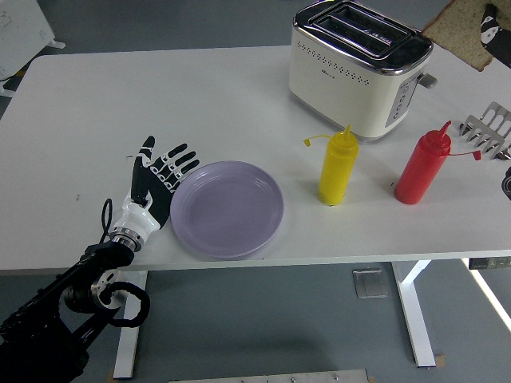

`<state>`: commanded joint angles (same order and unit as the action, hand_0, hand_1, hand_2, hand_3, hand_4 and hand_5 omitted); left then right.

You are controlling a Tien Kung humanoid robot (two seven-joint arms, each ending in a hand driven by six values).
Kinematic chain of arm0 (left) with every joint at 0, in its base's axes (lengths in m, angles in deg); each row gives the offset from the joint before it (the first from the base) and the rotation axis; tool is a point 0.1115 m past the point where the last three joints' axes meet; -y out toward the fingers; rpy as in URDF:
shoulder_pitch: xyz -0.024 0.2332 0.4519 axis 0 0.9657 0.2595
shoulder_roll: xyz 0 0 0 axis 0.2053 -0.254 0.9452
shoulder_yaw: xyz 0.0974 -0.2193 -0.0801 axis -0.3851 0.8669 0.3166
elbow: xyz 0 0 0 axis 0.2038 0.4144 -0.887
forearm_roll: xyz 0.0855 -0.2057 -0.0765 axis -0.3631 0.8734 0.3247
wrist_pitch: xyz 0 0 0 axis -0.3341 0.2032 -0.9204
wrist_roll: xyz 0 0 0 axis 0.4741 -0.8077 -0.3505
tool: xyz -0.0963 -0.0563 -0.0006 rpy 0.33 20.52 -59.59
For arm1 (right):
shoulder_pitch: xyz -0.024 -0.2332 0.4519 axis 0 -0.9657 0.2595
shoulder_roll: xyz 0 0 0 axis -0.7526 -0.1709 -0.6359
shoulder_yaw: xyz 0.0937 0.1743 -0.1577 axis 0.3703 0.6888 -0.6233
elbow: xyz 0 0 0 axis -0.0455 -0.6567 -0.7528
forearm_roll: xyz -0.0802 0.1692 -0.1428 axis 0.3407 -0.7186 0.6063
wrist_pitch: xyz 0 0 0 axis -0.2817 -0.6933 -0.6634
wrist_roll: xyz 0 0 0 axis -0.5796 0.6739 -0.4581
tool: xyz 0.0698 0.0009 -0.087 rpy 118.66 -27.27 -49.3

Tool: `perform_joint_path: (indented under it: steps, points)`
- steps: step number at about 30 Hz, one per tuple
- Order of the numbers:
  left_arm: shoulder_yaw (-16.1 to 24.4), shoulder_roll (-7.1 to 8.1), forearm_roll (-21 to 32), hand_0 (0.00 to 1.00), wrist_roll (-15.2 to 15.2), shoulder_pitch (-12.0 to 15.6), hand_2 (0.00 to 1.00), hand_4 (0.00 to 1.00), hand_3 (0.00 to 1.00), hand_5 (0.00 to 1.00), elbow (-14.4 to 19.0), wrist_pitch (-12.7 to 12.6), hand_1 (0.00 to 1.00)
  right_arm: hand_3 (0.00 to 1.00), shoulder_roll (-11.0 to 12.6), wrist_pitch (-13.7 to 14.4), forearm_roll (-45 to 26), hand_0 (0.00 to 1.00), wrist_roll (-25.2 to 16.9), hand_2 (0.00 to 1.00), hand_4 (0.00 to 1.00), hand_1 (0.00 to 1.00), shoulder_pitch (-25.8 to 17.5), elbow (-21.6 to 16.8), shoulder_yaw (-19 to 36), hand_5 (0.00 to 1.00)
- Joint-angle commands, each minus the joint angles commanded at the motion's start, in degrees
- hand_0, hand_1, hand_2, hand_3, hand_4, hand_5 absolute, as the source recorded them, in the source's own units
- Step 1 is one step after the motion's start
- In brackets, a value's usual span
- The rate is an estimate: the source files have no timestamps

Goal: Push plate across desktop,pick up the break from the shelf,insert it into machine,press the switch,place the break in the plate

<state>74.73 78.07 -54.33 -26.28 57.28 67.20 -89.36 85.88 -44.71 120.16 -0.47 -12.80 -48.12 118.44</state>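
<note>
While the left hand [157,185] is held just above the white counter [120,104] with its fingers spread, holding nothing, its fingertips touch the left rim of the lilac plate [227,209] near the counter's near edge. At the far right, the right hand [493,24] grips a slice of bread [458,29] in the air, right of the cream toaster [359,66] with 2 slots. A yellow bottle [336,167] and a red bottle [422,168] stand nearer, with the metal rack [490,129] at the right edge.
</note>
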Motion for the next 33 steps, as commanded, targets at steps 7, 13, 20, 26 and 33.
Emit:
perform_joint_path:
  steps: [7, 13, 20, 26, 33]
  points:
    - [5.5, 1.20, -1.9, 0.814, 0.0, 1.6, 0.678, 0.734, 0.673, 0.998, 2.3, -0.7, 0.743, 0.400, 2.6, -0.2, -5.2, 0.576, 1.7, 0.473, 0.203, 0.541, 5.5, -1.7, -3.6, 0.002]
    - [12.4, 2.88, -3.6, 0.812, 0.9, 3.8, 0.675, 0.732, 0.670, 0.998, 5.0, -0.6, 0.739, 0.400, 3.4, -0.8, -9.2, 0.575, 2.8, 0.477, 0.177, 0.541, 11.5, -1.1, -8.2, 0.002]
    - [21.1, 4.70, 1.2, 0.805, 3.4, 6.7, 0.673, 0.734, 0.669, 0.998, 8.1, 1.4, 0.732, 0.399, 2.2, -1.1, -14.8, 0.568, 4.2, 0.478, 0.171, 0.543, 18.0, 2.2, -12.8, 0.002]
    - [27.2, 5.04, 6.3, 0.798, 5.0, 8.5, 0.671, 0.736, 0.673, 0.998, 9.8, 3.3, 0.726, 0.398, -0.5, 0.0, -21.6, 0.563, 5.1, 0.481, 0.167, 0.542, 23.6, 7.9, -16.3, 0.002]
    - [30.0, 5.14, 12.0, 0.796, 6.4, 9.4, 0.670, 0.739, 0.672, 0.998, 11.4, 4.7, 0.728, 0.398, -4.2, 1.8, -30.0, 0.561, 5.7, 0.481, 0.165, 0.541, 30.0, 16.3, -20.5, 0.002]
